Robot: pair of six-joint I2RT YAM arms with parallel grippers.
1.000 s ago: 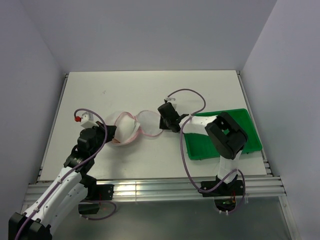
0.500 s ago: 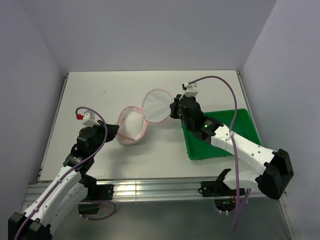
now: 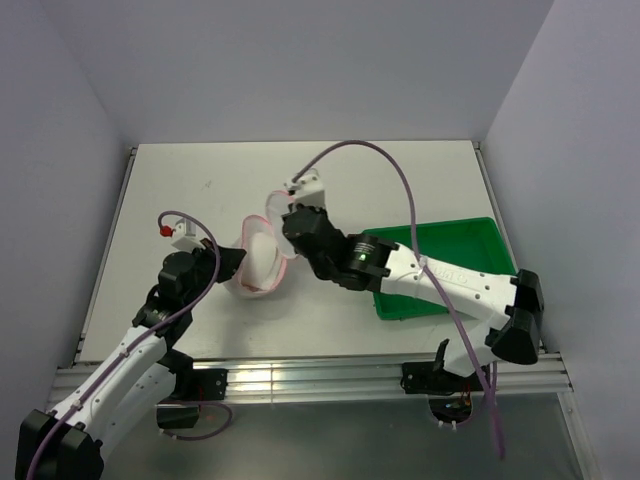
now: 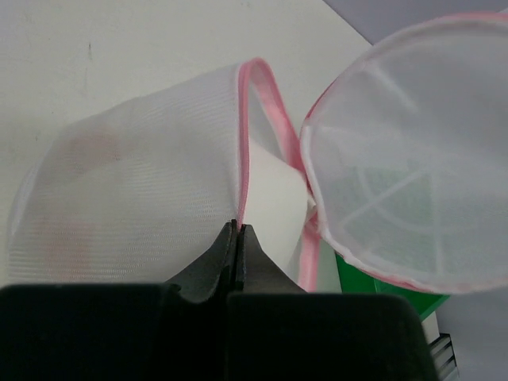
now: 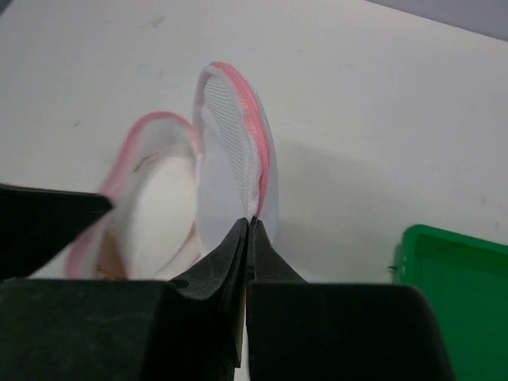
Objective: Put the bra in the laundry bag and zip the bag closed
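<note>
The bra lies inside the lower half of the laundry bag. You can see it as a pale rounded cup through the open mouth. From the left wrist, only a faint peach tint shows through the mesh. The bag sits on the table between the two arms, with its second half stood on edge above the first and the two gaping apart. Your left gripper is pressed together on the pink trim of the lower half. Your right gripper pinches the pink rim of the raised half. The green tray lies near the bag on its right, partly under the right arm.
</note>
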